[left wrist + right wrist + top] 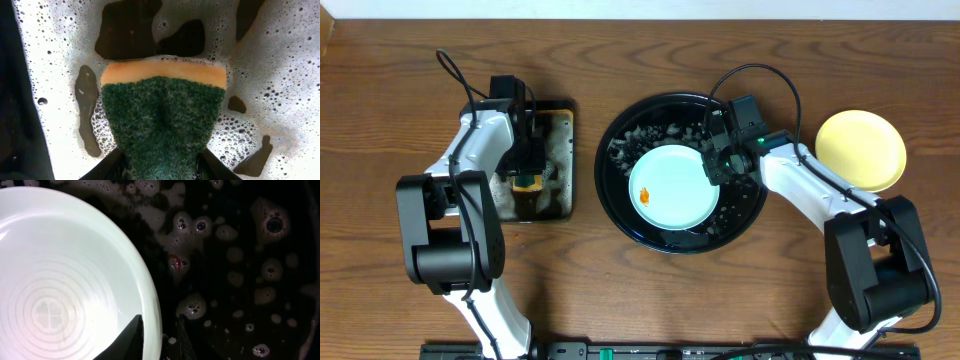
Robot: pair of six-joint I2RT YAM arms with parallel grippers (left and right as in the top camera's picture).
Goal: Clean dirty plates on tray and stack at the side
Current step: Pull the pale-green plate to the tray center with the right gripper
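Nearest on the wooden table (620, 300), the pale blue-green plate (672, 185) lies in the near middle of the round black tray (616, 195). An orange smear (644, 194) marks its left side. Soapy foam (645, 135) spots the wet tray floor around it. The right gripper (159, 317) is at the plate's right edge, its fingers drawn close together and closing on the rim, one finger over the plate's inner face and the other outside it. To the left, the left gripper (162, 170) hangs over the rectangular black tray (560, 205), clamped on the sponge (162, 115). The sponge's green scouring face is up and its yellow edge points into the suds. Farther off at the right, the pale yellow plate (860, 150) rests on the table, apart from the round tray.
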